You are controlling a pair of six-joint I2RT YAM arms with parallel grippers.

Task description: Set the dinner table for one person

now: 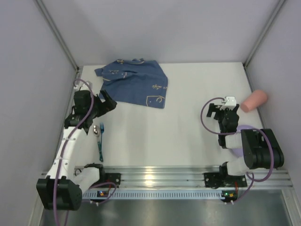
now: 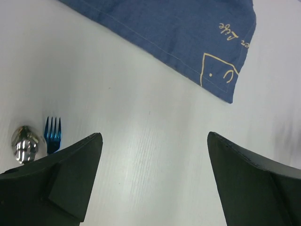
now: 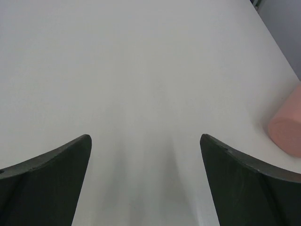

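Currently left gripper (image 2: 154, 137) and right gripper (image 3: 145, 137) are spread wide, empty; pink cup (image 1: 254, 100) lying at right edge of dinner table (image 1: 188, 122) is kept from rolling off by the wall.

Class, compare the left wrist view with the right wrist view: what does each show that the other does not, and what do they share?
Left wrist only: blue cloth, blue fork, metal spoon beside it. Right wrist only: pink cup at the right edge. Shared: the white dinner table, seen between open fingers of the left gripper and right gripper respectively.
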